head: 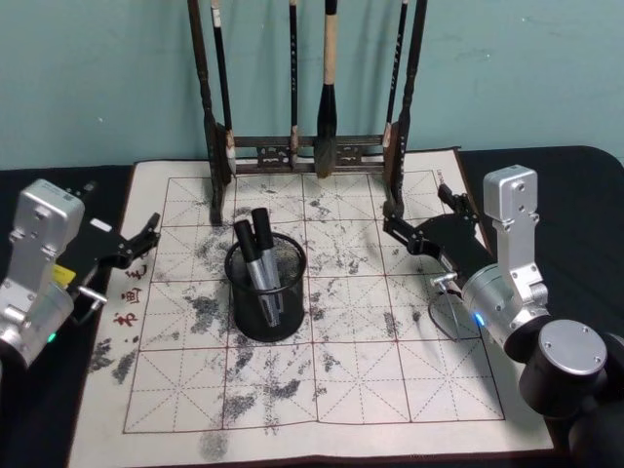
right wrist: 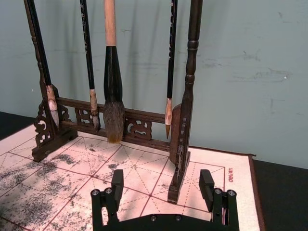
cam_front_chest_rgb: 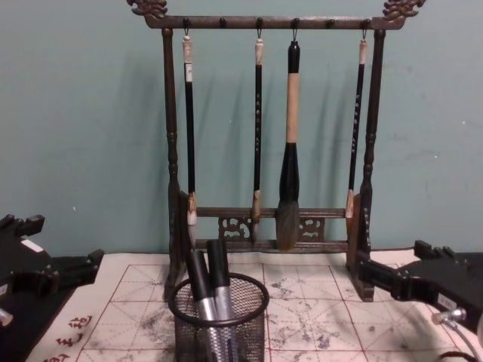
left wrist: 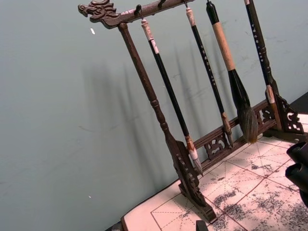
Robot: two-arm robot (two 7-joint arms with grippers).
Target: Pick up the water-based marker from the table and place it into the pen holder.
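Two grey-barrelled markers [head: 255,255] stood in the round black wire-mesh pen holder [head: 266,317] | left gripper [head: 144,236] and right gripper [right wrist: 162,186] both spread wide, empty | risk: a retreating arm could clip the tall dark wooden brush rack [head: 302,151], judging by the right gripper's closeness.

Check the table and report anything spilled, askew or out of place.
Nothing stands out. The mat is blotched with grey ink stains, but it lies flat. Two markers lean inside the upright pen holder. The brush rack stands straight, its four brushes hanging. Both pincers, left and right, hover open, holding nothing.
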